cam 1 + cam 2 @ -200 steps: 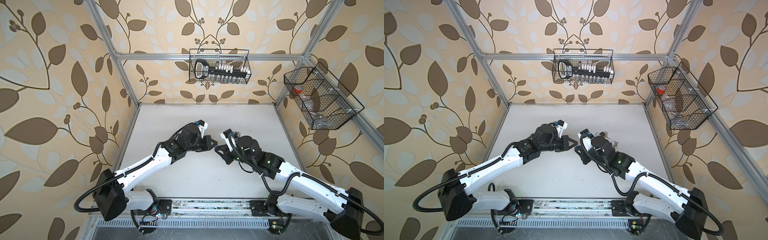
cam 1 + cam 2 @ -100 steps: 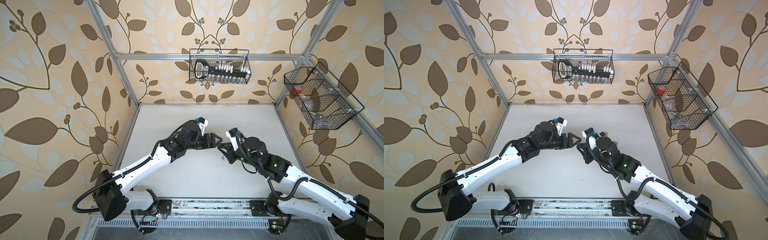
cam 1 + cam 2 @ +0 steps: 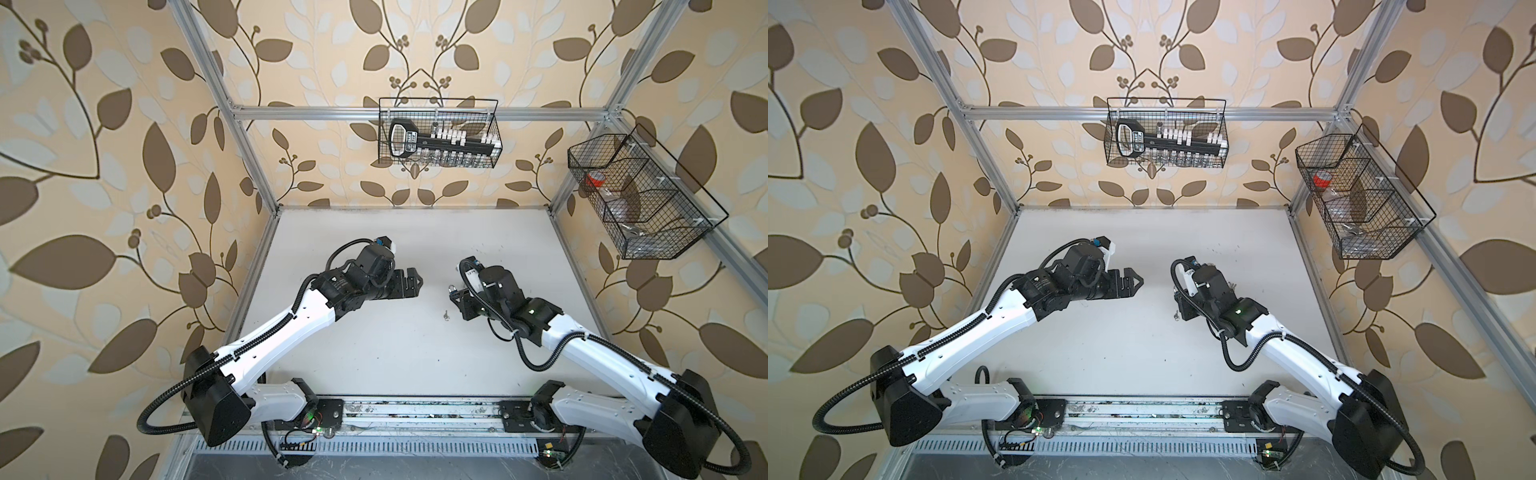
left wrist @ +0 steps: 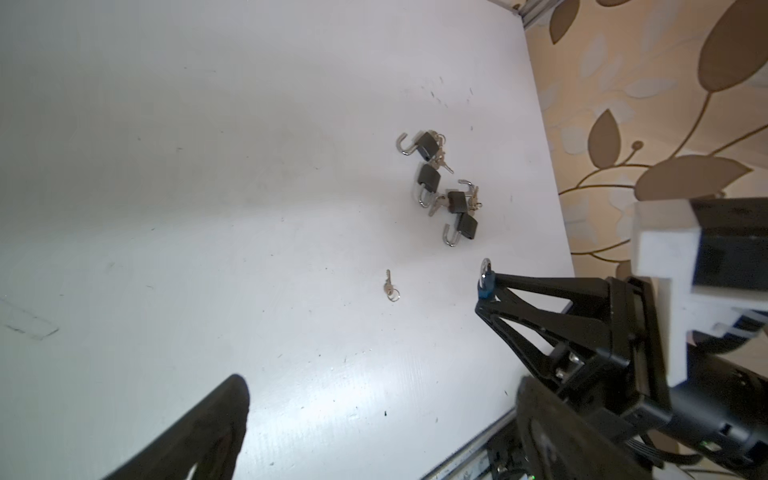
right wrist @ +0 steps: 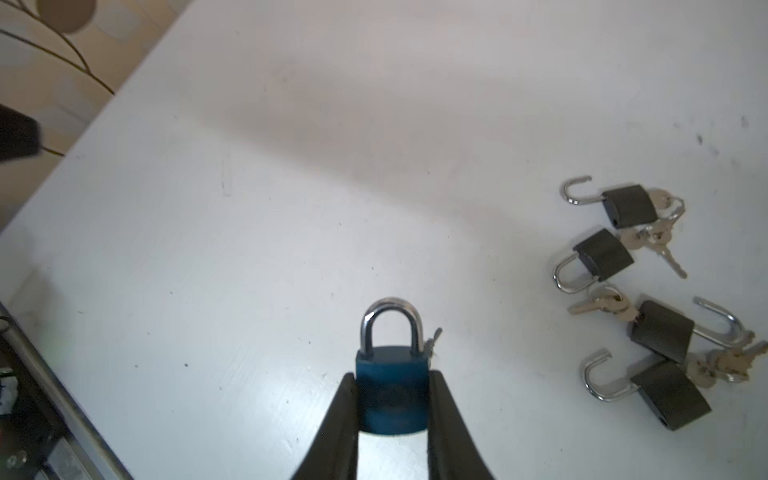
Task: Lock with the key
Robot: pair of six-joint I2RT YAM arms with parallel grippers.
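Soft, even light fills both top views, and the white table (image 3: 395, 249) reads bright with no hard glare. Wide-angle bending bows the frame posts (image 3: 232, 137) toward the edges. In the left wrist view, the left gripper (image 4: 378, 390) shows its near finger (image 4: 199, 432) as a dark blur. In the right wrist view I see the blue padlock (image 5: 390, 390) shaded, its shackle glinting, with a pale sheen on the tabletop beside it.

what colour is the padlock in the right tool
Padlock: blue, with a silver shackle; best in the right wrist view.
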